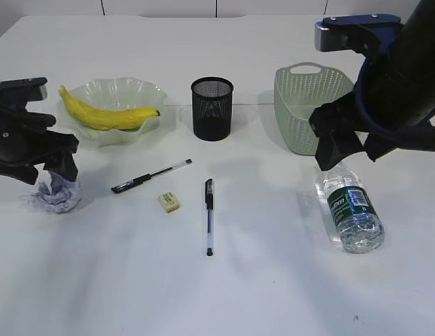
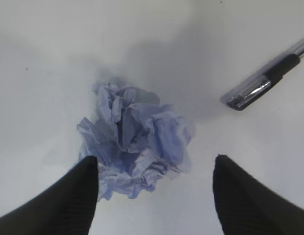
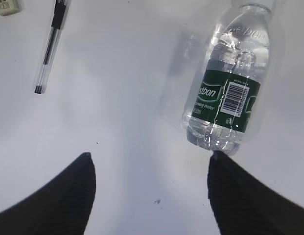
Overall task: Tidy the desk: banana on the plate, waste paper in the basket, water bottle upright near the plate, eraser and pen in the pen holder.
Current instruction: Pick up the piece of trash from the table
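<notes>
Black ribbed fingers (image 2: pixel 78 196) of the left gripper (image 2: pixel 154 196) stand spread apart, with the waste paper (image 2: pixel 134 142) lying on the desk (image 2: pixel 44 58) between and just ahead of them; the left finger touches or nearly touches the ball's edge, and the right finger is clear of it. A pen (image 2: pixel 267 81) lies ahead and to the right of this gripper. Fingers of the right gripper (image 3: pixel 152 196) are likewise spread and hold nothing. The water bottle (image 3: pixel 227 83) lies on its side ahead of the right finger, base towards the gripper; its dark green label shows white lettering that appears to read "etbon" with "Water" beneath, plus a white barcode panel. A second pen (image 3: pixel 50 46) lies ahead to the left, and the eraser (image 3: pixel 7 6) sits at the far left corner, its print unreadable. In the exterior view, the banana (image 1: pixel 105 112) rests in the plate (image 1: pixel 143 91) beyond the left gripper, the pen holder (image 1: pixel 212 108) stands mid-desk, and the basket (image 1: pixel 301 105) stands just beyond the right gripper.
</notes>
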